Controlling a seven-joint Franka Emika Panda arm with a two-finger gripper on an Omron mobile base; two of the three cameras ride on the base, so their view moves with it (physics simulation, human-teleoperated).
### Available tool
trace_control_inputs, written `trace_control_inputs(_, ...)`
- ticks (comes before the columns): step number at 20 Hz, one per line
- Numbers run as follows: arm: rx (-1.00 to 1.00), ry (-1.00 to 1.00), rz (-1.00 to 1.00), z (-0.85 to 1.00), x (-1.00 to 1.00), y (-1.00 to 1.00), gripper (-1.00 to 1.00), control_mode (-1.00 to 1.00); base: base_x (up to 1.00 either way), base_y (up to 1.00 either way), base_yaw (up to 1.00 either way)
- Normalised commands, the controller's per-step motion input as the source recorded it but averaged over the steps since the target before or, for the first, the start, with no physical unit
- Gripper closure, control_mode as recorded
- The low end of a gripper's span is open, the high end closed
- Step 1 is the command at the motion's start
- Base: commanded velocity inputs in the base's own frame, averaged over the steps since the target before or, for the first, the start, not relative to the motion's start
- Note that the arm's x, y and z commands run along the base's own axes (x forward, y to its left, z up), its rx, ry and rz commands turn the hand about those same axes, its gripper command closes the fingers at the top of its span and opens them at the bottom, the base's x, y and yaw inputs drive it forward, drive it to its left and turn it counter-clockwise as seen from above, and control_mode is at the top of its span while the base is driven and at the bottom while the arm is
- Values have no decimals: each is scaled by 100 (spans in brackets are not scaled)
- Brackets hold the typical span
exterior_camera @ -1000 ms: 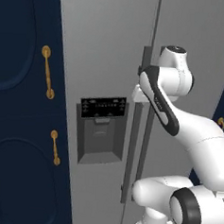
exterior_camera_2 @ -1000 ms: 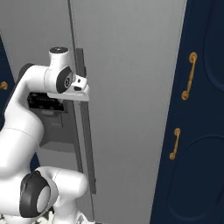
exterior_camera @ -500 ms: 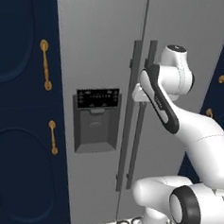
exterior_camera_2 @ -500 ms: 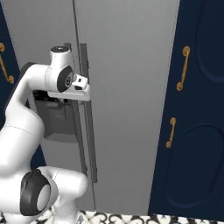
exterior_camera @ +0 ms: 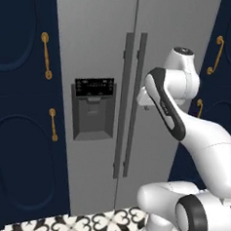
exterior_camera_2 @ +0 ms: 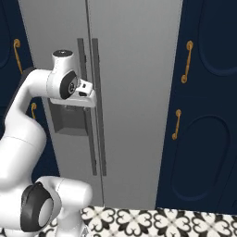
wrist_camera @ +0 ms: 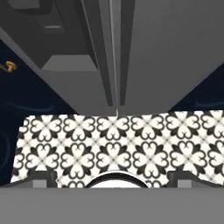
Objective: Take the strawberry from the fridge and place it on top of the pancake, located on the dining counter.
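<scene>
Two tall grey doors of the fridge (exterior_camera: 102, 53) stood shut, filling the middle of both base views, with a pair of long dark vertical handles (exterior_camera: 130, 104) running side by side down the centre seam. A black dispenser panel (exterior_camera: 92, 108) was set into the left door. Navy cabinets (exterior_camera: 20, 106) with gold handles flanked the fridge on both sides, and a black-and-white patterned tile floor (exterior_camera_2: 152, 222) showed below.

The white arm reached up and forward, its hand held close in front of the handles at about the height of the dispenser. The gripper (wrist_camera: 112, 179) pointed downward; the hand view looked along the fridge front to the floor, with the two handles (wrist_camera: 109, 52) running away from it. Its fingers (wrist_camera: 41, 178) were spread wide, with nothing between them.

The strawberry was presumably inside the closed fridge. The pancake and dining counter lay elsewhere.

The step in hand appeared to be opening the fridge. The next move would likely call for bringing the spread fingers around one handle, closing on it, and pulling the door outward.
</scene>
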Motion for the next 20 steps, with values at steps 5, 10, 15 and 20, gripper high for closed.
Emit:
trace_control_inputs(5,0,0,0,0,0,0,-100,100,-21,0,0)
trace_control_inputs(10,0,-7,0,-8,20,0,-100,-100,4,0,0)
trace_control_inputs(15,0,-29,4,-11,84,-5,-100,-100,0,0,0)
trace_control_inputs(20,0,-5,0,0,89,-12,-100,-100,0,0,0)
